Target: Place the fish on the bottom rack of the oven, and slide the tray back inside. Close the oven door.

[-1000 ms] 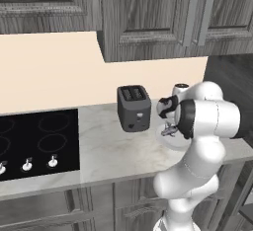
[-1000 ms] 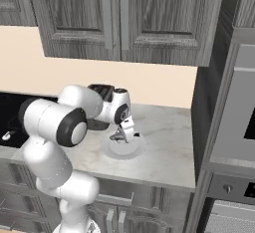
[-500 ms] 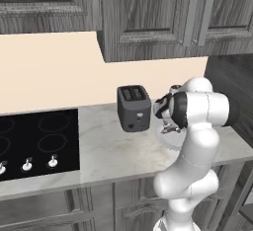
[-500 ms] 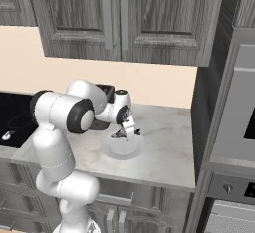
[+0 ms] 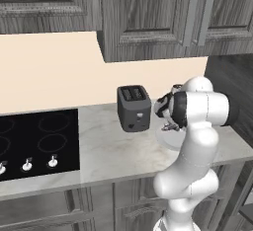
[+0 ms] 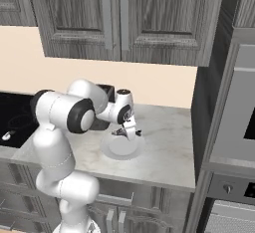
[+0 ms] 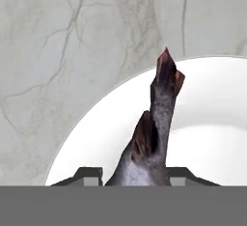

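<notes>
The fish (image 7: 157, 123), dark grey with a reddish tail, lies over the white plate (image 7: 212, 123) with its tail pointing away from the hand. My gripper (image 7: 135, 176) is shut on the fish's body, one dark fingertip (image 7: 88, 175) on each side. From the right base view the gripper (image 6: 128, 131) points down onto the plate (image 6: 122, 148) on the marble counter. In the left base view the gripper (image 5: 170, 126) sits just above the plate (image 5: 168, 139), partly behind my arm. The oven (image 6: 230, 189) shows a knob panel at the lower right. Its bottom rack and tray are out of view; its door is partly in view.
A dark toaster (image 5: 134, 108) stands just left of the plate. A black cooktop (image 5: 34, 141) with knobs lies at the far left. Wooden cabinets (image 6: 124, 18) hang above the counter. A tall appliance column (image 6: 234, 122) closes off the counter's right end.
The fingers have closed on the fish on the plate. The arm's elbow has shifted a little; the hand stays over the plate.
</notes>
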